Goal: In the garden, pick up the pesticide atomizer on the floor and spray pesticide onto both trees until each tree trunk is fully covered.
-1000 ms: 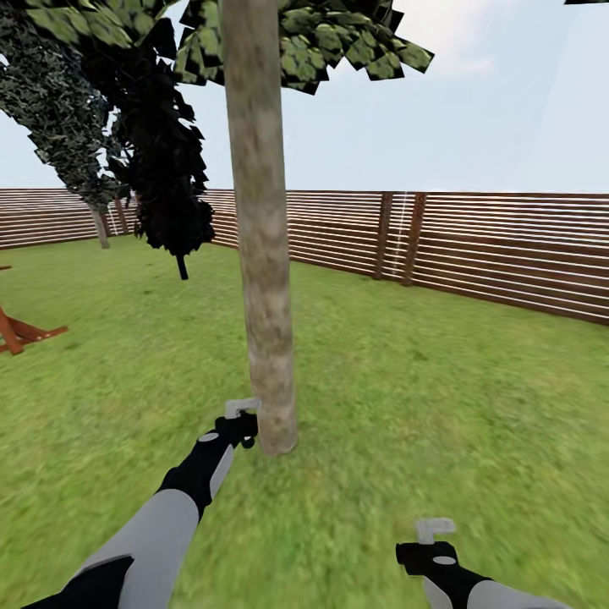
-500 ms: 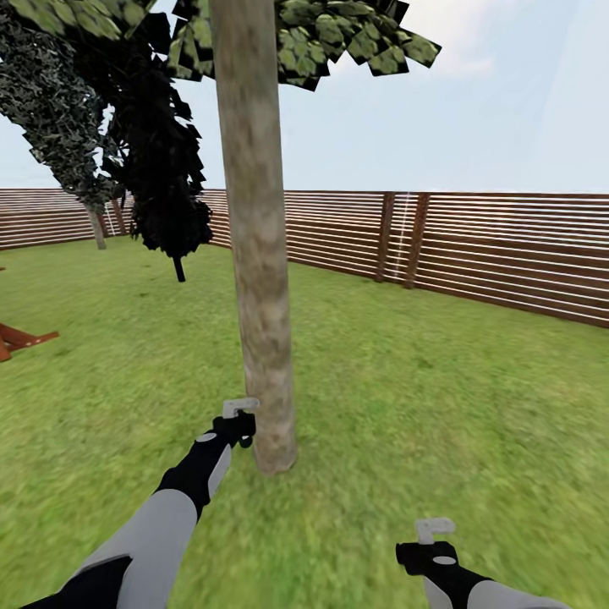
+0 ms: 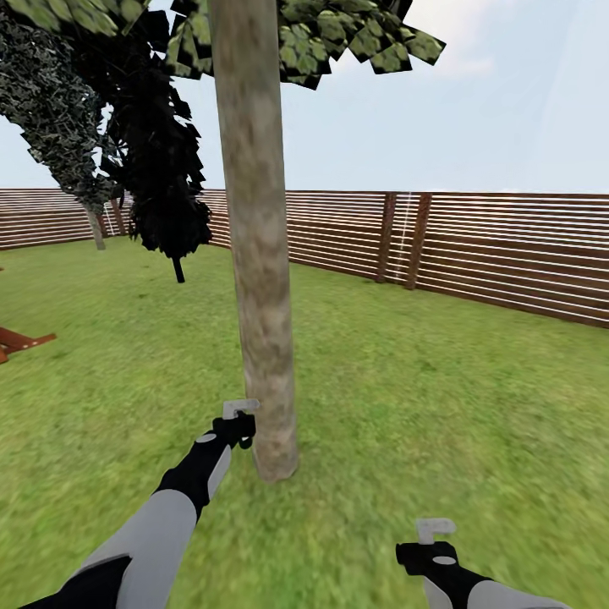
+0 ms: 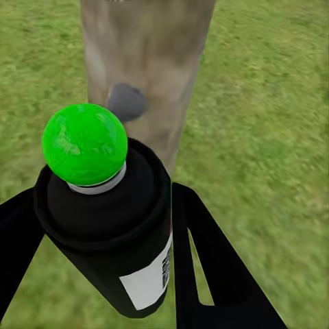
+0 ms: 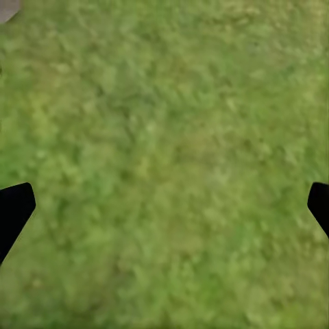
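Left gripper: our left gripper (image 4: 103, 226) is clamped around the pesticide atomizer (image 4: 106, 219), one black finger on each side of the black bottle; in this wrist view its tip shows as a green ball.
Atomizer place: it sits between our fingers, nozzle end aimed at the tree trunk (image 3: 258, 254) straight ahead and low, near the base.
Right gripper: our right gripper (image 3: 433, 545) hangs low over the lawn (image 3: 440, 397), well apart from the trunk; its finger tips stand wide apart at the two edges of the right wrist view, holding nothing.
Done so far: pickup is done, we judge, and we are lined up on one tree.
Left to do: we see no mist or specks on the bark, only a dark patch (image 4: 127, 101) ahead of the nozzle, so we cannot tell any coverage; the second tree remains.
Open room: grass lies free all round the trunk; the fence (image 3: 474, 245) is far beyond the atomizer.
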